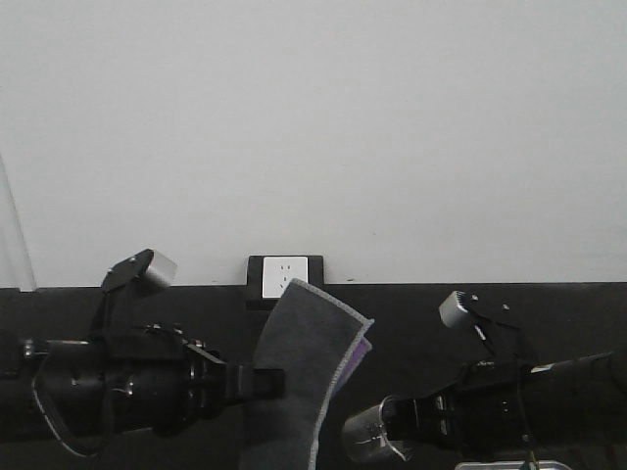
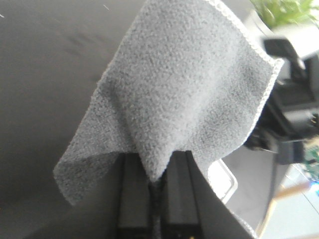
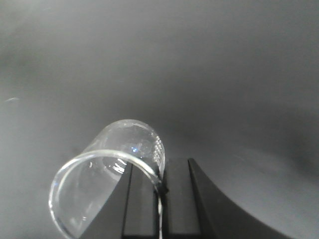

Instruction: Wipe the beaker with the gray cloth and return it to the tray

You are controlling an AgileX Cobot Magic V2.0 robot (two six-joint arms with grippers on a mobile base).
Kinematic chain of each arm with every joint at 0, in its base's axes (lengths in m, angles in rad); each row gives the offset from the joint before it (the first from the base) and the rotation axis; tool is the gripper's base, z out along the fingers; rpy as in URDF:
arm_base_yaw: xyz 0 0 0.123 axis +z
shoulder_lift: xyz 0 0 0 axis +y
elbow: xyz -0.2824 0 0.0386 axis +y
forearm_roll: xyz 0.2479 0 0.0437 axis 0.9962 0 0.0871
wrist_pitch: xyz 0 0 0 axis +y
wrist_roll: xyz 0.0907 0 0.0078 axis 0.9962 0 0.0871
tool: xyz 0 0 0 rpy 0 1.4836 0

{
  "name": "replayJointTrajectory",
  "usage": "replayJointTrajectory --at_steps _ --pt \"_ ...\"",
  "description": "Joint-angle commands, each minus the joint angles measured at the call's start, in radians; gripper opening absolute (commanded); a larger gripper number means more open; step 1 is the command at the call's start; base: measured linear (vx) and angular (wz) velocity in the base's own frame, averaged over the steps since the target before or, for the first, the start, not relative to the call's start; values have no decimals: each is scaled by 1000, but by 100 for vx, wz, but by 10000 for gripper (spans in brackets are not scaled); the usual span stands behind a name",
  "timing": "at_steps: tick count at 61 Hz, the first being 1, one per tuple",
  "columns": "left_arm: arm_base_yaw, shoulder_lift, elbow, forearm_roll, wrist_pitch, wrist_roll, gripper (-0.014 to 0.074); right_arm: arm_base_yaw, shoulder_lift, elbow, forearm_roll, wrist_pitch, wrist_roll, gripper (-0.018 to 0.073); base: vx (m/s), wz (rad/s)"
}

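My left gripper [image 1: 277, 382] is shut on the gray cloth [image 1: 306, 357], which stands up from the jaws and droops over, held above the dark table. In the left wrist view the cloth [image 2: 189, 89] fans out from between the closed fingers of the left gripper [image 2: 155, 174]. My right gripper [image 1: 394, 426] is shut on the beaker [image 1: 364, 438], which lies sideways just right of the cloth's lower edge. In the right wrist view the right gripper [image 3: 160, 177] pinches the wall of the clear beaker [image 3: 107, 172] at its rim. A sliver of the tray [image 1: 511, 465] shows at the bottom right.
A white wall socket [image 1: 285, 277] sits on the wall behind the black table [image 1: 411, 313]. In the left wrist view, a pale rounded corner [image 2: 223, 180] peeks from under the cloth, the right arm [image 2: 294, 99] is beyond it, and a green plant [image 2: 284, 12] stands at top right.
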Motion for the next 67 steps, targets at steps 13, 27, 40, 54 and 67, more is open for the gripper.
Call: replayJointTrajectory --at_steps 13,27,40,54,67 --pt "-54 50 -33 -77 -29 16 -3 19 -11 -60 82 -27 -13 -11 0 0" --pt "-54 144 -33 -77 -59 16 -3 19 -11 -60 101 2 -25 -11 0 0" --pt "-54 188 -33 -54 -135 11 -3 19 -11 -60 101 15 -27 -11 0 0" --pt "-55 168 -33 -87 -48 11 -3 18 -11 -60 97 -8 -27 -11 0 0" --pt "-94 96 -33 -139 9 51 0 18 -11 -60 97 -52 -30 -11 0 0"
